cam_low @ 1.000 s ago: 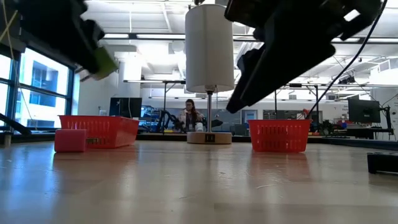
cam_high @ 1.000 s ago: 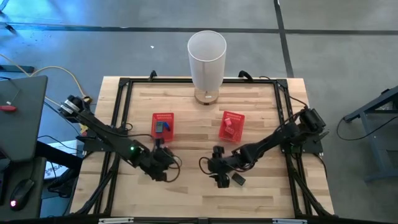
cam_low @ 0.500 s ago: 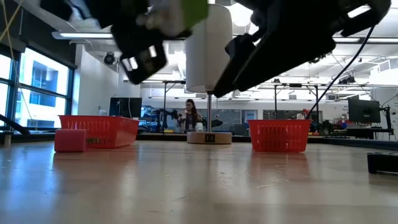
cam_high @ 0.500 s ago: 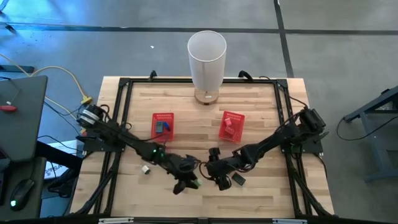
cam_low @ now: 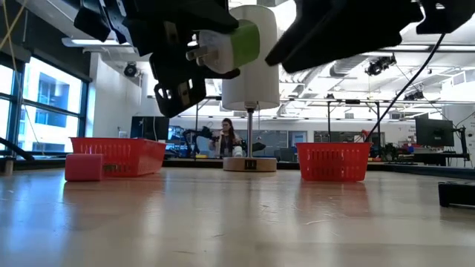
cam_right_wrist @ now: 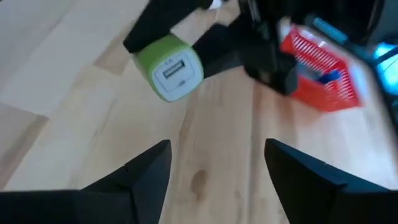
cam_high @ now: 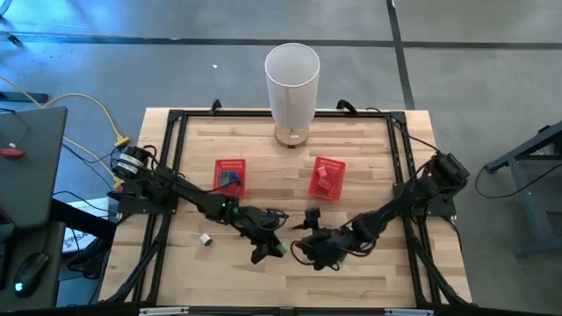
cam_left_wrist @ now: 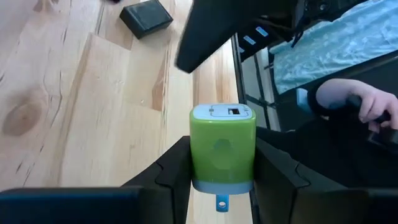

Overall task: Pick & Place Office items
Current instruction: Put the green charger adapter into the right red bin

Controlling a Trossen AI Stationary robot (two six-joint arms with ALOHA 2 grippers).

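Wooden tabletop (cam_high: 263, 272) inside a black frame; tall white cylinder (cam_high: 291, 83) upright on its base at the far edge, middle; two red mesh baskets on the boards, the left basket (cam_high: 231, 175) holding a teal and blue item, the right basket (cam_high: 327, 178) holding a red-pink item; left pincer (cam_high: 266, 250) reached in over the near middle of the tabletop, raised off the wood, clamped on a green charger (cam_left_wrist: 222, 147) with a white USB face, fingers (cam_left_wrist: 171, 177) pressed against both of its sides; same charger (cam_low: 231, 46) high in the low view, well above the surface; right pincer (cam_high: 318, 254) just beside the left one, also over the near middle, jaws spread wide with nothing between them, pointed toward the charger (cam_right_wrist: 169, 67); black block (cam_left_wrist: 145, 17) flat on the wood beyond the charger, near the right arm; pink block (cam_low: 83, 167) resting on the tabletop just in front of the left basket; small white item (cam_high: 205, 239) alone on the wood near the left front, apart from both arms; a person's hand (cam_left_wrist: 367, 106) beyond the tabletop edge in the left wrist view.
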